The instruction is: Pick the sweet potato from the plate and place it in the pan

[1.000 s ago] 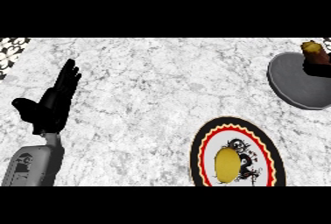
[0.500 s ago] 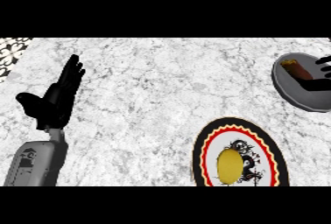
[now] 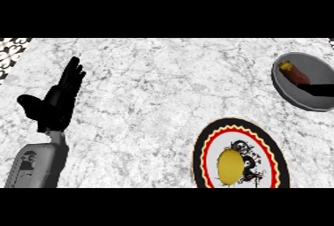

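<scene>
We log a grey-veined white marble counter (image 3: 163,84) bearing a round plate (image 3: 229,121) with black rim, red-and-white zigzag band, a black figure drawing and a yellow oval, no legible writing. The sweet potato (image 3: 294,73), oblong, reddish-brown with a yellowish end, lies in the round grey pan (image 3: 294,99) up-right of the plate. Left hand (image 3: 57,103) rests far left of the plate, fingers straight, holding nothing; the right hand (image 3: 320,90) shows only black over the pan, state untellable.

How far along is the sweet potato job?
Done: the orange-brown sweet potato lies inside the grey round pan, off the patterned round plate, which holds only a yellow oval shape. In hand: nothing seen; the left robot hand rests open at left. Left: probably clearing the right robot hand, a dark sliver over the pan.
</scene>
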